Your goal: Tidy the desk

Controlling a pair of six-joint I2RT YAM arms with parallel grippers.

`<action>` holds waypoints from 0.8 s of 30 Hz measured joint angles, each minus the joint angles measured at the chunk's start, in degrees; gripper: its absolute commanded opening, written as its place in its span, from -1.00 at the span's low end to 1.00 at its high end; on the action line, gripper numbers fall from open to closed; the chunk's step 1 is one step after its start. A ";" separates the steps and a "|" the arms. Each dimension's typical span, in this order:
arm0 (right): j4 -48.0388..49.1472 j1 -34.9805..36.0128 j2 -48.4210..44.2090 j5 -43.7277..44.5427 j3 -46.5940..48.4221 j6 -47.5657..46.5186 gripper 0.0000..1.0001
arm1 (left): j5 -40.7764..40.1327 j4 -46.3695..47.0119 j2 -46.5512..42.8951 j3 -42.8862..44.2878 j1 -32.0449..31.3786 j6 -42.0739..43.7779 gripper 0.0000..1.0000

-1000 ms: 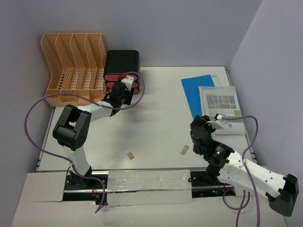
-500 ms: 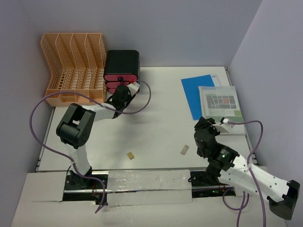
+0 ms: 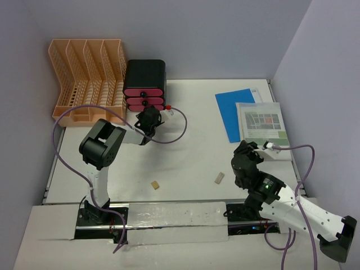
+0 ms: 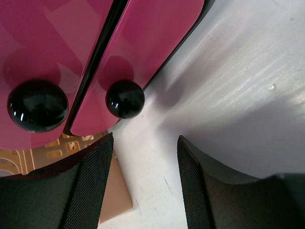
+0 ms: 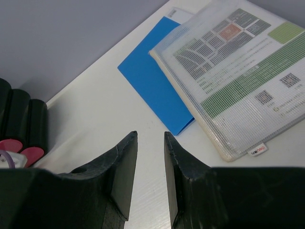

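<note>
Past the left claw, cropped drawers.

The drawers are glossy pink plastic, their knobs polished black and mirror-smooth. The desk is matt white — faintly streaked. The left tool carries pads of rough, woven-looking black texture. The sleeve is clear mesh-patterned plastic over printed paper; the folder is smooth, matt blue.

Desk carries blue folder, maybe eraser.
</note>
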 measured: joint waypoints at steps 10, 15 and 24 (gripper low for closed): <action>0.04 0.00 0.81 0.84 0.11 -1.65 -0.28 | -1.40 2.51 4.14 3.86 -0.49 3.07 0.19; 0.05 0.00 1.29 1.16 0.24 -2.01 -0.28 | -3.21 3.99 5.94 5.25 -0.46 4.43 0.15; 0.11 0.00 1.51 1.20 0.50 -2.33 -0.28 | -4.49 6.78 7.05 5.46 -0.45 6.28 0.02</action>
